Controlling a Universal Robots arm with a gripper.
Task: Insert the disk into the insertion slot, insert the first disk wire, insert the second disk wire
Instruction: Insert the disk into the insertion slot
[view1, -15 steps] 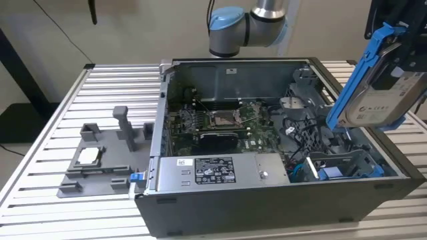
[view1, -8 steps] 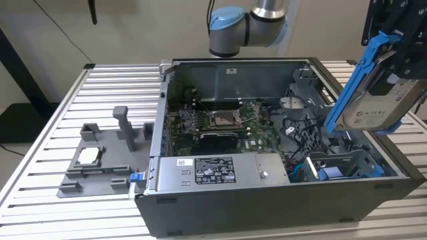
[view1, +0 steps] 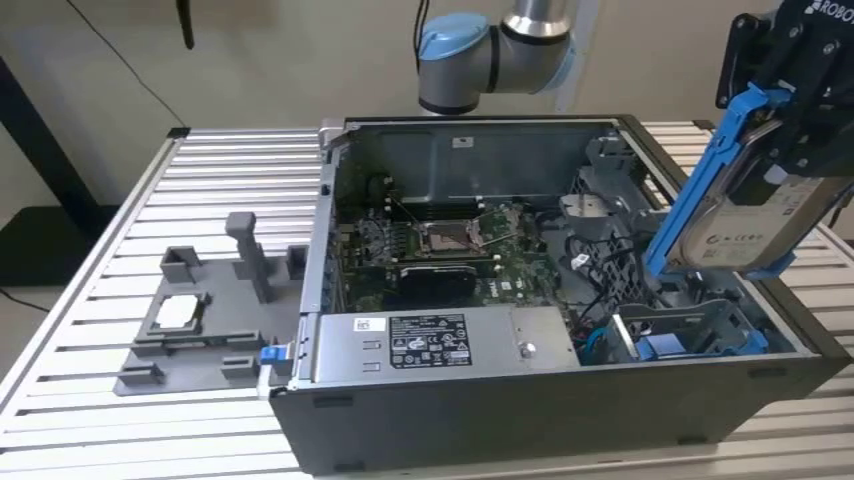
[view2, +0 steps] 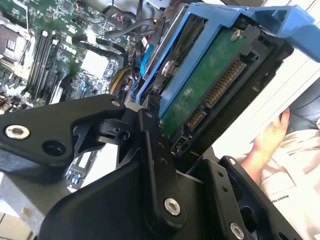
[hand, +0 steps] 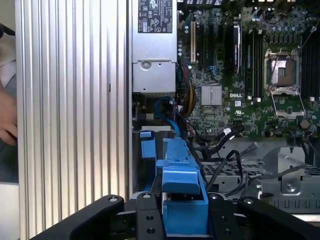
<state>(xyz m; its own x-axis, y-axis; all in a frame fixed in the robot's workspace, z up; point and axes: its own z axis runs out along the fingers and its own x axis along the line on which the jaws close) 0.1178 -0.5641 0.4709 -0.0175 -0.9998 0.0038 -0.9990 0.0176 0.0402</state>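
gripper (view1: 785, 145): clamped on one disk (view1: 745, 228) | disk: tilted above one insertion slot (view1: 694, 328) | one computer case (view1: 534, 410)

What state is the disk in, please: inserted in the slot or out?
Out: the gripper holds the disk tilted in the air above the insertion slot.

Found the computer case (view1: 534, 420) lying open on the table (view1: 227, 160), a fixture (view1: 200, 330) just beside it at the exterior view's left. Noted the motherboard (view1: 441, 245) on the case floor, the power supply box (view1: 427, 340) along the near wall, the insertion slot (view1: 694, 325) in the near corner at the exterior view's right. Saw the disk (view1: 747, 225) tilted in the gripper (hand: 184, 215), above that slot and apart from it. Spotted a person's hand (hand: 7, 117) beyond the table's edge.
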